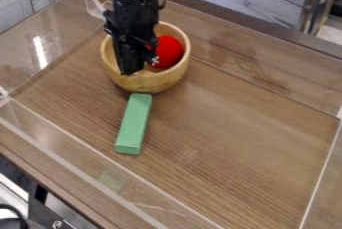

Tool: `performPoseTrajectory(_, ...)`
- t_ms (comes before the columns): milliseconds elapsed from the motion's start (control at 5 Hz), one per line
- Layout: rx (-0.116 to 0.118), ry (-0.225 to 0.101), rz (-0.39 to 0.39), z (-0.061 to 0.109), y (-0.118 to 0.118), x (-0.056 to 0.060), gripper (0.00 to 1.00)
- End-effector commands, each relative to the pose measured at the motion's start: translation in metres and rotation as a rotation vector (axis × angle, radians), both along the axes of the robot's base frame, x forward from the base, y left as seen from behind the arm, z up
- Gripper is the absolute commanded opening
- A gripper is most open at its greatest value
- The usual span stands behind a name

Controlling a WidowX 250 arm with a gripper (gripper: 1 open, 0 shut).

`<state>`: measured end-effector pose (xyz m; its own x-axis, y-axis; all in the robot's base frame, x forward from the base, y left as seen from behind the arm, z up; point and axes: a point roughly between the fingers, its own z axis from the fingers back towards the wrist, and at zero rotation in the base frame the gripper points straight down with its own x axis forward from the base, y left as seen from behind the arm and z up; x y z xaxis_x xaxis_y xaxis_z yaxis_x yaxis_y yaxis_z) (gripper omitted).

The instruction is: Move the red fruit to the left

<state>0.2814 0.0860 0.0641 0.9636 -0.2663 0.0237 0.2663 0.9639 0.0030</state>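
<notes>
Inside the wooden bowl (163,80) sits the red fruit (168,50). Your fingers (130,65) point down into the bowl; you can't tell how wide they stand.

– Which colours can be seen?
– Bright red is shown by the fruit (168,49), plain green by the block (134,123).
– And the bowl (160,81)?
– Golden tan; the desk (241,108) is coloured brown.

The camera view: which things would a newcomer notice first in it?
First, the red toy fruit inside the round wooden bowl, under the dark gripper. Next, the long green rectangular block, lying on the brown table in front of the bowl.
</notes>
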Motion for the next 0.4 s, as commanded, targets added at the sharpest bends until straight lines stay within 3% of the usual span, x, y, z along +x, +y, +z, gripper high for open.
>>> performPoseTrajectory(0, 0.0, -0.026, 0.033, 0.013, -0.004, 0.012, 1.0)
performPoseTrajectory(200, -0.009, -0.041, 0.079, 0.023, -0.01, 0.026, 0.0)
